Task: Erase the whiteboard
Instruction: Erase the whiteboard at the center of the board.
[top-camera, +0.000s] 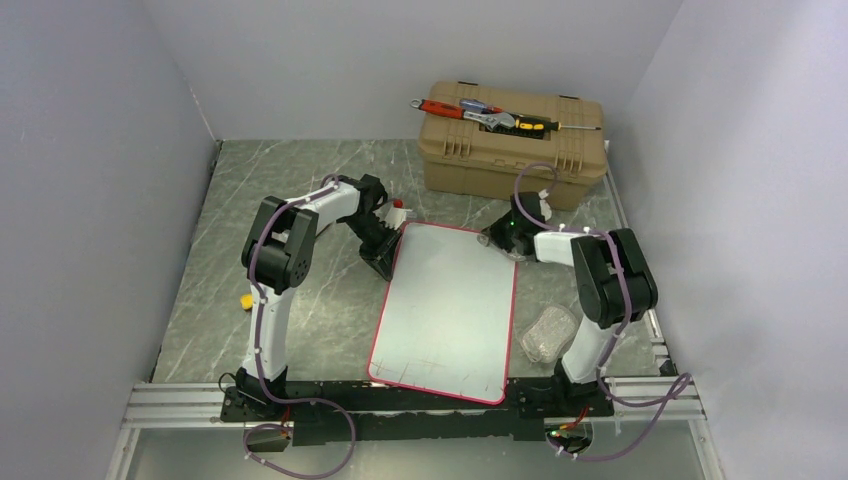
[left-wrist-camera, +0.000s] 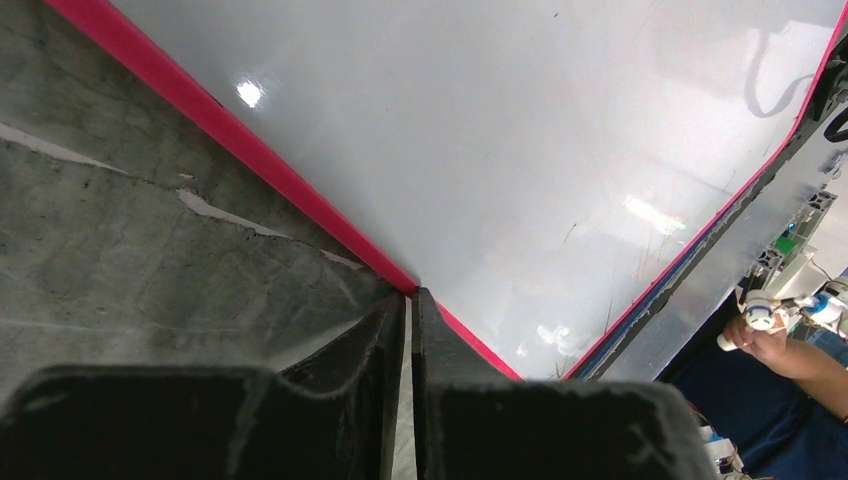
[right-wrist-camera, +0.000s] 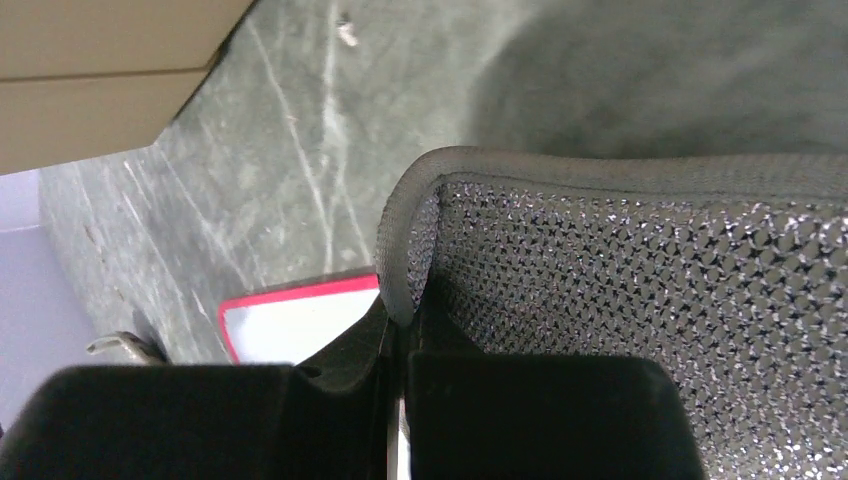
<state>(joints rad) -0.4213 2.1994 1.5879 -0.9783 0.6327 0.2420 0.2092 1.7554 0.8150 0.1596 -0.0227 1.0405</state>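
Grey marbled worktop (top-camera: 290, 190) fills my overhead view. On it the large, flat, glossy white whiteboard (top-camera: 445, 305), with its thin red rim and rounded corners, lies flat in the middle between the two arms, slightly skewed. I see a few faint pen strokes close to its near edge. My left gripper (top-camera: 384, 262) sits at the board's far left corner and my right gripper (top-camera: 497, 240) at its far right corner. Behind the board stands a tan plastic toolbox (top-camera: 515, 150) with hand tools (top-camera: 490, 118) on its lid, and a silvery-grey mesh cloth lies beside the right arm's base. Through the left wrist camera, the left gripper (left-wrist-camera: 410, 300) has its jaws drawn almost together with only a thin slit between them. Its tips are right at the red rim, and I cannot tell whether they pinch the rim or merely touch it. Through the right wrist camera, the right gripper (right-wrist-camera: 400, 325) is clamped on the hemmed edge of a dark grey mesh cloth (right-wrist-camera: 640, 300), which fills the right of the view. A red-rimmed corner of the whiteboard shows just left of the fingers, and the toolbox's tan wall is at the top left.
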